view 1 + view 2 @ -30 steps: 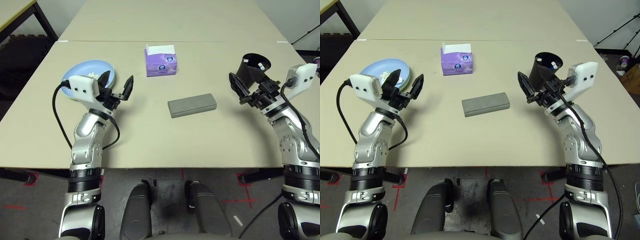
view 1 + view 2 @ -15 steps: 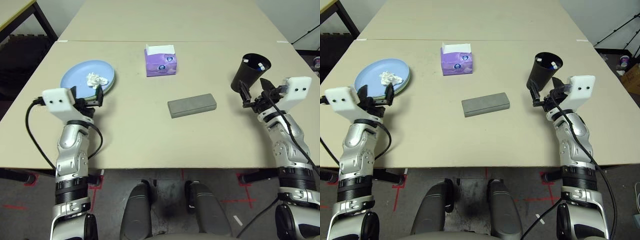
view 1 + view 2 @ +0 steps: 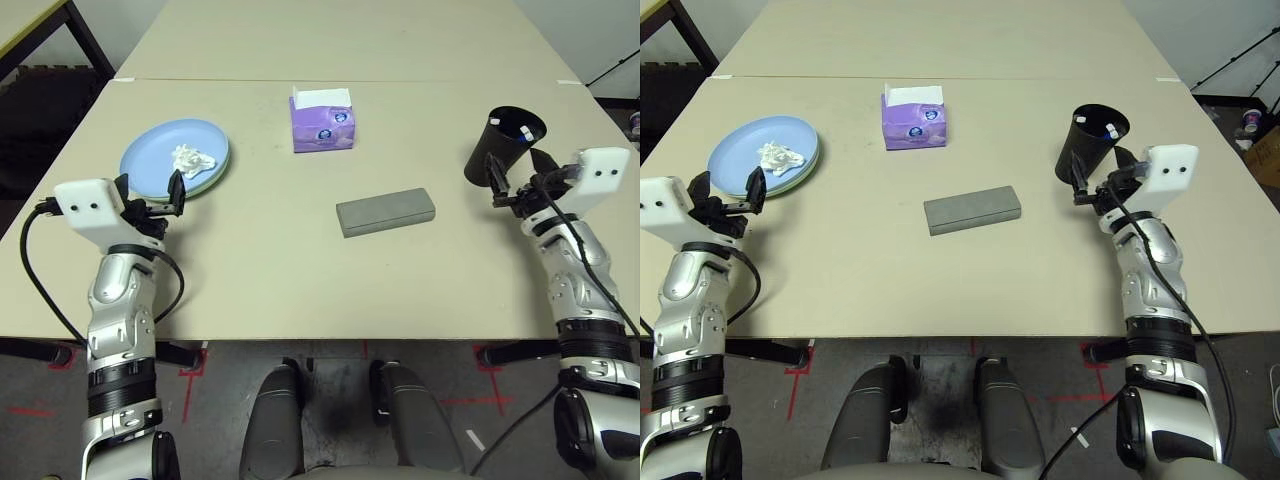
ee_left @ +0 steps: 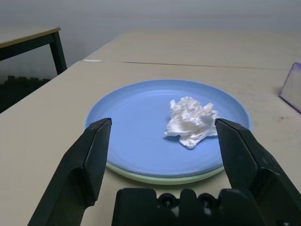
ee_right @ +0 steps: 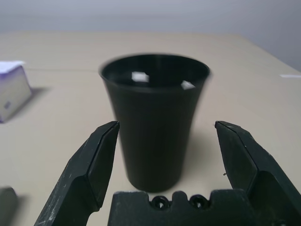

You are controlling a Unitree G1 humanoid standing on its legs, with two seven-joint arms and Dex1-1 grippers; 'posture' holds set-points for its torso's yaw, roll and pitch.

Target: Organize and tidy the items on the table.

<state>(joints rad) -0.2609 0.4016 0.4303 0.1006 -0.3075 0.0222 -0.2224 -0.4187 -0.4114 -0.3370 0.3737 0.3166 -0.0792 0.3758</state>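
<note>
Both arms have drawn back outward: left end effector [image 4: 160,155] spread before the blue plate [image 3: 160,160], right end effector [image 5: 164,155] spread before the black cup [image 5: 155,117]. The desk [image 3: 300,270] appears tidied.

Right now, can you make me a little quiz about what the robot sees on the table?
1. What lies on the blue plate?
2. True or false: the right gripper is shut on the black cup.
3. Which thing lies nearest the middle of the table: A) the purple tissue box, B) the grey case, C) the cup?

Key
1. A crumpled white tissue.
2. False. Its jaws stand open, one on each side of the cup, not touching it. The left gripper is open too, facing the plate.
3. B.
</note>
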